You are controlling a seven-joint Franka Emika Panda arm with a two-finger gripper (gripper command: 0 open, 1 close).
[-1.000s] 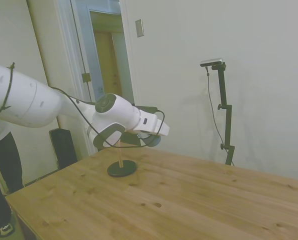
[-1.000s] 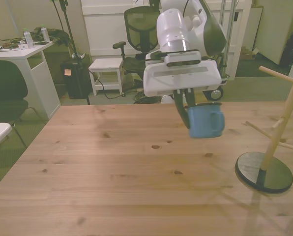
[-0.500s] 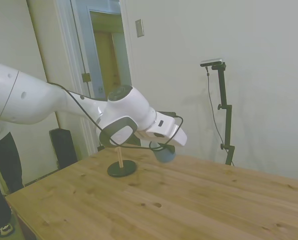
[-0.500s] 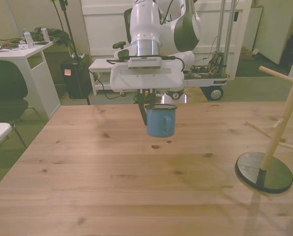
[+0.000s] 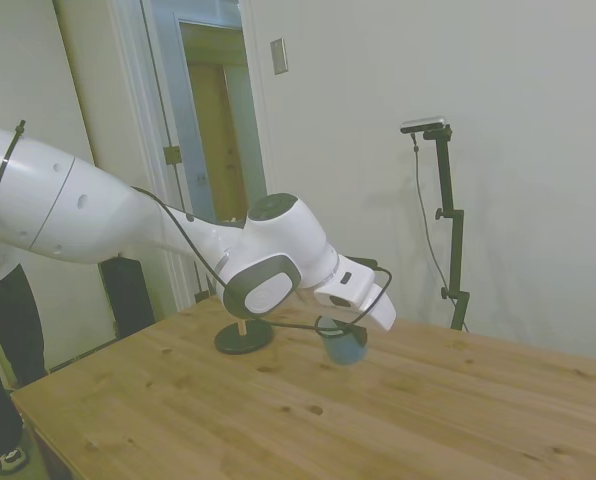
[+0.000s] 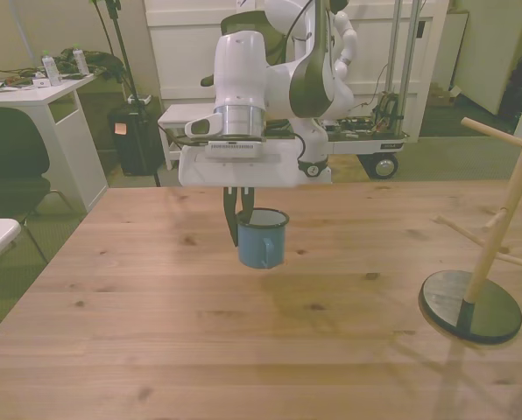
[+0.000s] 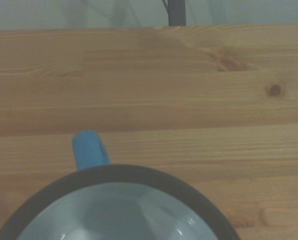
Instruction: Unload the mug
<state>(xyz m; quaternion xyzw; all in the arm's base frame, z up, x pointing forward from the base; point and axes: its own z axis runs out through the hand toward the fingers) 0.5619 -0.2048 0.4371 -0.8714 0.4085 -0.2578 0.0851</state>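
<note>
The gripper (image 6: 236,226), clamped on the rim of the light-blue mug (image 6: 261,239), has carried it down and toward the front view's left within a few seconds; it now hangs upright just above the wooden table (image 6: 156,332), well apart from the peg stand (image 6: 476,289), apparently ready for set-down.

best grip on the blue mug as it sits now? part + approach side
Take the mug by its rim wall, from straight above, one finger inside and one outside. It stands upright with its mouth open upward, and its handle leaves the rest of the rim free. The gripper already holds it this way, on the front view's left side.
</note>
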